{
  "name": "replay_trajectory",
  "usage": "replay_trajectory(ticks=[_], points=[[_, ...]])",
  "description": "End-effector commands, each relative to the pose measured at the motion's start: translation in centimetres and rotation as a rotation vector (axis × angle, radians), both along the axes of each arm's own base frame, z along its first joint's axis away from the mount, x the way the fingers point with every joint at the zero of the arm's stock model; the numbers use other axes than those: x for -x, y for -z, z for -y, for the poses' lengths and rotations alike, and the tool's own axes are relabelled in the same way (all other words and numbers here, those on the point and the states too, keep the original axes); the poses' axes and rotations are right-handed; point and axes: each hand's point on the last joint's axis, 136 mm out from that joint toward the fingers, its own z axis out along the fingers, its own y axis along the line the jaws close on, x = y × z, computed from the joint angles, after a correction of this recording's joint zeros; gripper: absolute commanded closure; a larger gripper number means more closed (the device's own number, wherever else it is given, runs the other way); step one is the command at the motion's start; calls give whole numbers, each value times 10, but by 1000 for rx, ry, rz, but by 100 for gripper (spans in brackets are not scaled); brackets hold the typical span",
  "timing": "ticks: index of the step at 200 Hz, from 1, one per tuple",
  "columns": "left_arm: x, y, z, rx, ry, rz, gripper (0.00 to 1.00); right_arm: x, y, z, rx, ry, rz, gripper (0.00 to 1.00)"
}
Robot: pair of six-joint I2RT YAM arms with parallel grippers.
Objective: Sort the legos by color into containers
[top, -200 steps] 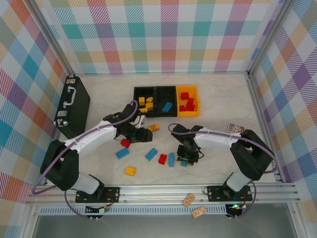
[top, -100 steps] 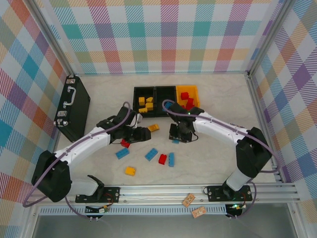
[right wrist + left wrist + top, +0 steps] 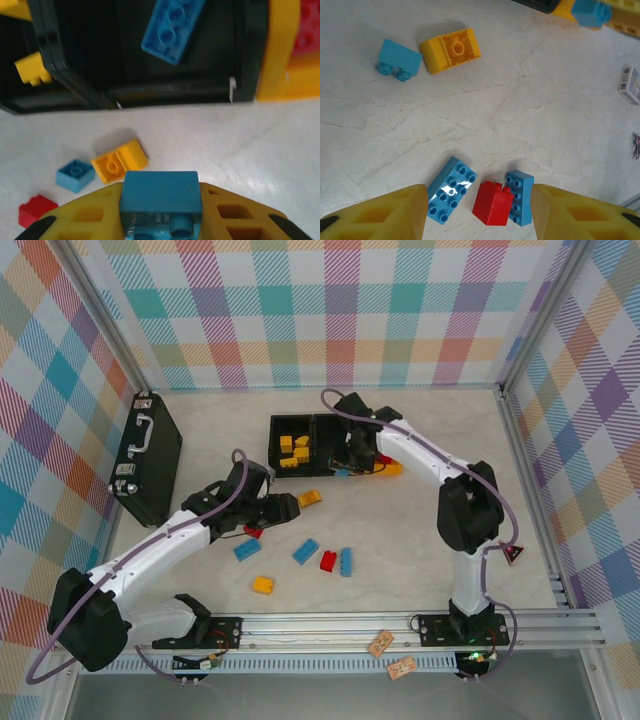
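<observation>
The row of three joined open-topped plastic bins [image 3: 313, 428], two black and one orange-yellow, was taken as the reference. The right gripper [image 3: 349, 464] was positioned at the front of the row, by the middle black bin [image 3: 165, 92]. Its yellow fingers [image 3: 102, 200] were clamped on a small blue plastic brick [image 3: 160, 200]. One long blue brick [image 3: 172, 25] lay inside the middle bin. Yellow bricks [image 3: 294, 450] were contained in the left black bin, and red bricks [image 3: 307, 35] in the orange-yellow bin [image 3: 280, 50].

The left gripper [image 3: 479, 200] was located in front of the row's left end, spread wide, with nothing held.

On the pale tabletop [image 3: 530, 110] in front of the row, a yellow-orange brick [image 3: 119, 161] lay just beside a small light-blue brick [image 3: 75, 175]. Farther from the row, an eight-stud blue brick [image 3: 451, 196], a red brick [image 3: 492, 202] and a narrow blue brick [image 3: 520, 197] were grouped closely, the red one against the narrow blue one. A black briefcase [image 3: 145, 455] lay well to the left of the row.
</observation>
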Motion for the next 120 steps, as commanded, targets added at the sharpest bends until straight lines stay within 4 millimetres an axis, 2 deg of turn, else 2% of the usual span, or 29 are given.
replay_trajectory(ticks=[1, 58, 120], points=[[4, 4, -2, -17, -23, -5, 44, -14, 7, -7, -15, -37, -33, 71], [6, 9, -4, -43, -34, -15, 44, -62, 23, -26, -45, -29, -25, 70], [7, 18, -5, -67, -29, -36, 44, -81, 40, -35, -69, -15, -37, 66]])
